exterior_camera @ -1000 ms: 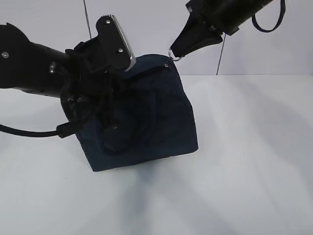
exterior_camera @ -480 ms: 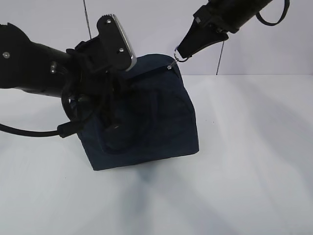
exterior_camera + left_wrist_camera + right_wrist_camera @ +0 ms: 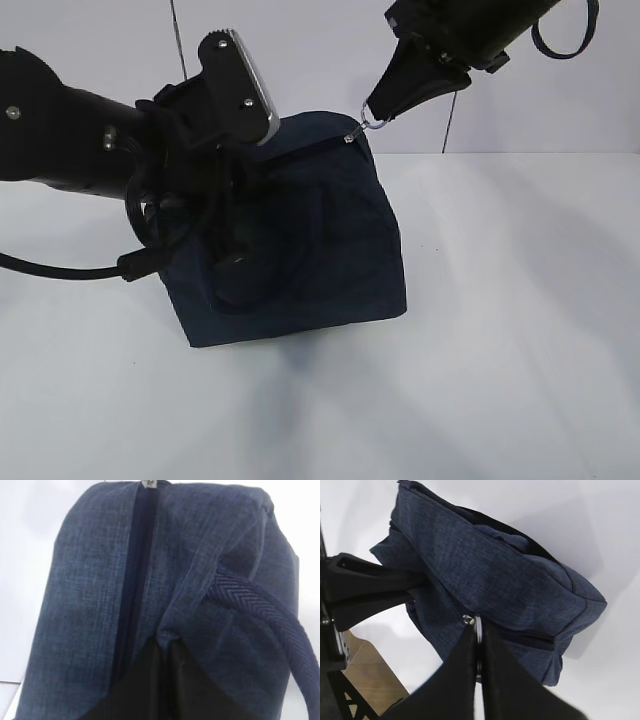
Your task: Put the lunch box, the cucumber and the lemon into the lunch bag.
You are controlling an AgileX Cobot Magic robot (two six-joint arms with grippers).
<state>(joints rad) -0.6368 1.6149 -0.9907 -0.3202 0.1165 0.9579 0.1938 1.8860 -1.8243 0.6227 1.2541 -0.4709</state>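
The dark navy lunch bag point(image 3: 310, 240) stands on the white table, its zipper closed along the top. My right gripper point(image 3: 378, 115) is shut on the silver ring pull point(image 3: 372, 124) at the bag's upper right corner; in the right wrist view the ring point(image 3: 478, 630) sits pinched between the black fingers. My left gripper point(image 3: 162, 647) is shut on a fold of the bag's fabric point(image 3: 170, 630) at its left end, beside the zipper line point(image 3: 137, 570). A looped handle point(image 3: 260, 605) hangs on the front. The lunch box, cucumber and lemon are out of view.
The white table point(image 3: 500, 350) spreads around the bag. A black cable point(image 3: 60, 270) trails from the left arm. A brown floor patch point(image 3: 375, 680) shows past the table edge in the right wrist view.
My right gripper has shifted slightly to the right with the ring pull. The bag and my left arm stay put.
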